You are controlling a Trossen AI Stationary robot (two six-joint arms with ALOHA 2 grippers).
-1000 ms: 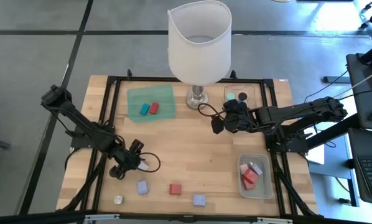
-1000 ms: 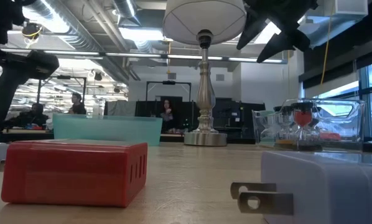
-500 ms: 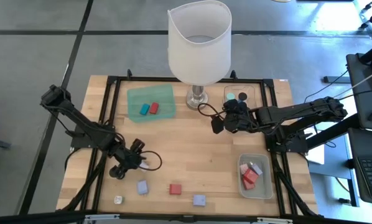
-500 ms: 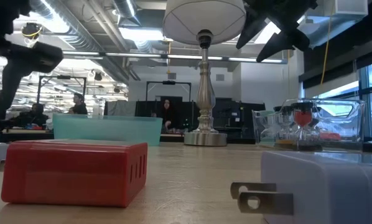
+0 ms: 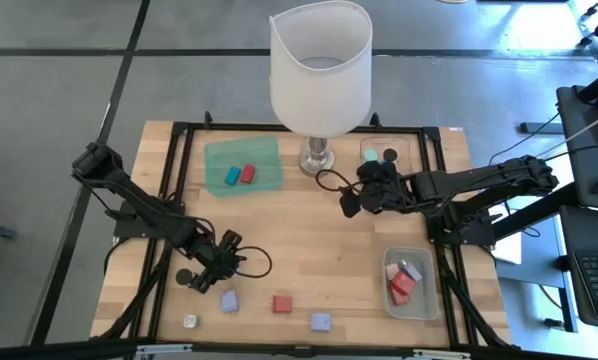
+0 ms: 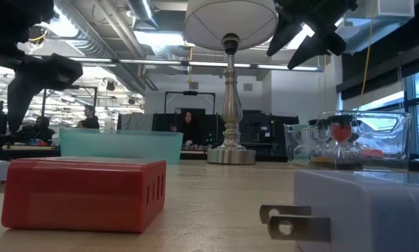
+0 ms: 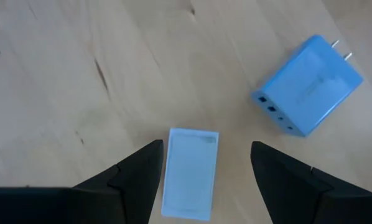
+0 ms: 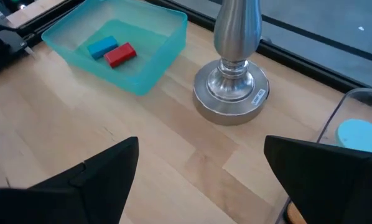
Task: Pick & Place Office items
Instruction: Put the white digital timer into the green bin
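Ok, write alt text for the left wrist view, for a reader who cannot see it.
The left end effector is open just above the wooden table, with a pale blue rectangular block lying flat between its two dark fingers. A brighter blue plug-in charger with two metal prongs lies apart from the block on the bare wood.

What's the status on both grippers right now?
Left gripper open, poised over pale blue rectangular block on wooden table. Blue plug adapter lies apart, nothing between. Right gripper open, empty, near metal lamp base.
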